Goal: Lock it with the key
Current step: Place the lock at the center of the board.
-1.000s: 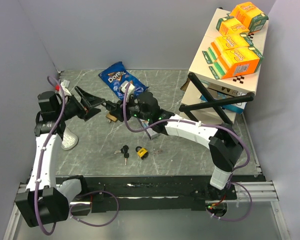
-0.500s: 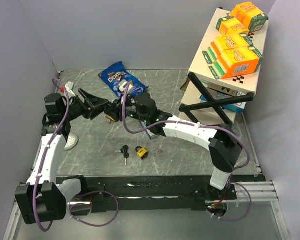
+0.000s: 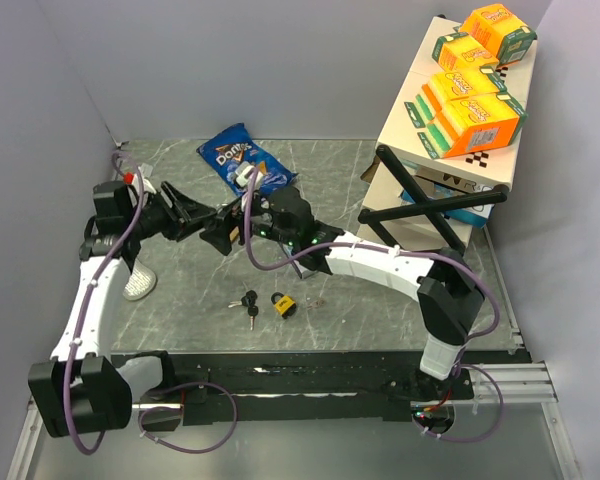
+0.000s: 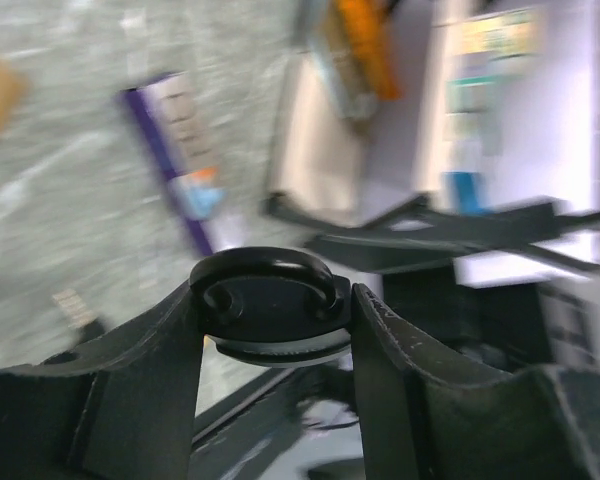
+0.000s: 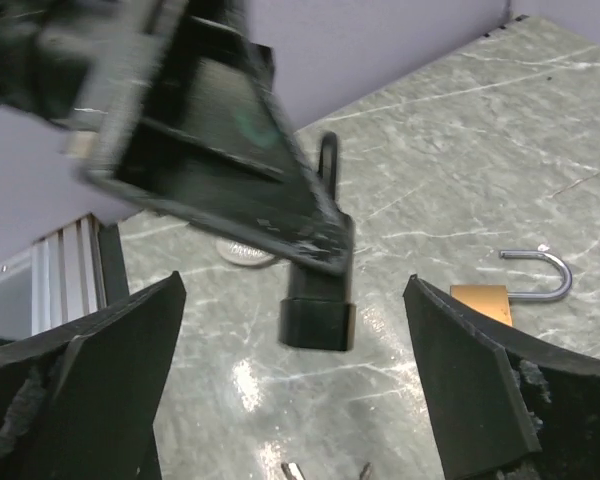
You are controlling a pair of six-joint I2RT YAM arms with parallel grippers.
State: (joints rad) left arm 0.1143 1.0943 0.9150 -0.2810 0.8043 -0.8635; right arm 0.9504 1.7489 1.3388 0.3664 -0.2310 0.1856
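The left gripper (image 4: 276,300) is clamped on a black padlock (image 5: 317,320). Its own camera shows little more than the lock's shackle end squeezed between the two fingers. The right wrist camera shows far more: the lock hangs clear above the table (image 3: 180,305), body down and shackle up. The right gripper (image 5: 295,290) faces it with its jaws spread wide and nothing in them.

That same view also shows a brass padlock (image 5: 485,300) lying on the table with its shackle swung open, which I can only partly make out from overhead. Only the overhead view shows the keys (image 3: 248,300) clearly. They lie on the table nearer the arm bases, just beside a small yellow-and-black lock (image 3: 282,304), well apart from both grippers.
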